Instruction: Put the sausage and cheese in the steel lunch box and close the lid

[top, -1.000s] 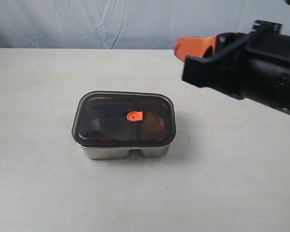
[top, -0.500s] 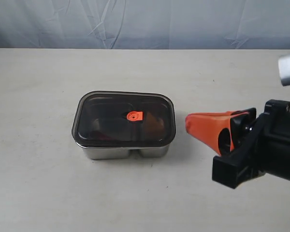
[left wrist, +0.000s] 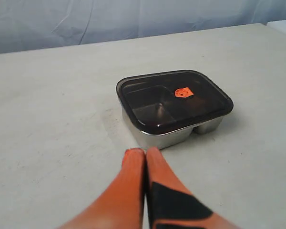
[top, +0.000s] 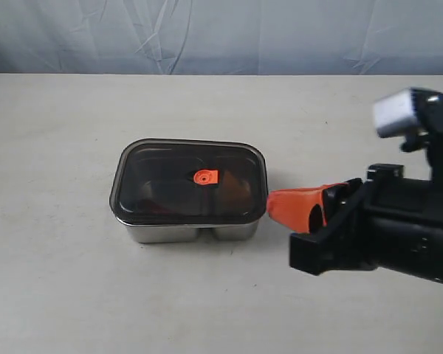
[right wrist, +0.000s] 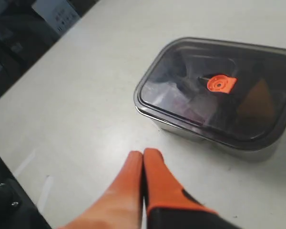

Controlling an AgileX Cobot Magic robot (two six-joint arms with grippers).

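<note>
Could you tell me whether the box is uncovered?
No, the lid sits flat on the box, covering both compartments.

The dark lid pretty much swallows what's inside, so the sausage is just a murky reddish smudge and the cheese a dim orange shape, while the right arm runs off the exterior view's edge, its silver block all blurry.

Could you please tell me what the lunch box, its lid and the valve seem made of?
The steel lunch box: polished stainless steel, judging by bright mirror-like walls. The lid: likely smoky translucent plastic; contents show dimly through. The valve: matte orange, perhaps silicone or rubber.
</note>
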